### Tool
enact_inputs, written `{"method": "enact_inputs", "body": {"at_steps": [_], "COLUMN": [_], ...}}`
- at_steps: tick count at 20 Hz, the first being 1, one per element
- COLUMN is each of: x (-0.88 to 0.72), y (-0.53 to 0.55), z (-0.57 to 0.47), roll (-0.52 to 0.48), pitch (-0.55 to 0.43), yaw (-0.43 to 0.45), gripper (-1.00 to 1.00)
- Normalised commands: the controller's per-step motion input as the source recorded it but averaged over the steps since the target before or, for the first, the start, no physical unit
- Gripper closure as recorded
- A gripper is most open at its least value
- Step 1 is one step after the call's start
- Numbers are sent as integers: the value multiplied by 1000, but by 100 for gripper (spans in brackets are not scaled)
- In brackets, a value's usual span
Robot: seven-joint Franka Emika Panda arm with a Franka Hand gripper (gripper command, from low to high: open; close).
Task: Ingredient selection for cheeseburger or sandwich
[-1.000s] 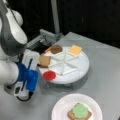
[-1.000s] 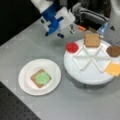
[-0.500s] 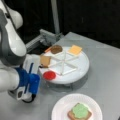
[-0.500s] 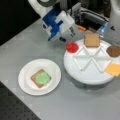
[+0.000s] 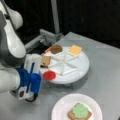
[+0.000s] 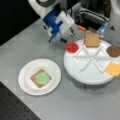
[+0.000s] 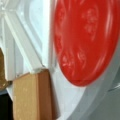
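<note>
Blue-and-white pincer (image 5: 33, 82) sits at a front view's left, right beside the red round tomato slice (image 5: 49, 75) at the near rim of the white divided tray (image 5: 82, 66); it's open, though you can't tell just how far, and grips nothing. Wrist view is filled by the tomato, tan toast square (image 7: 32, 96) just beside it. Brown patty (image 5: 56, 49) and yellow cheese square (image 5: 75, 49) sit farther back. White paper plate (image 5: 62, 107) holds toast topped with green lettuce disc (image 5: 80, 111). Risk, as I judge it: the tomato is flat at the rim, so a shallow approach could push it off. Your arm is bent low over the grey tabletop (image 5: 105, 55), wrist angled toward the tray.
</note>
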Motion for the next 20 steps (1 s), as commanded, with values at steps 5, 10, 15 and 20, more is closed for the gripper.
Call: {"method": "enact_inputs", "body": {"at_steps": [5,10,15,20], "x": [213,187,146,140], "y": [40,49,40,25], "z": [-44,-54,-49,-65], "roll": [162,143,126,114], "pitch": [20,21,18,17], "yaw": [-35,-59,-97,-113], "gripper": [-100,-100,-100,-100]}}
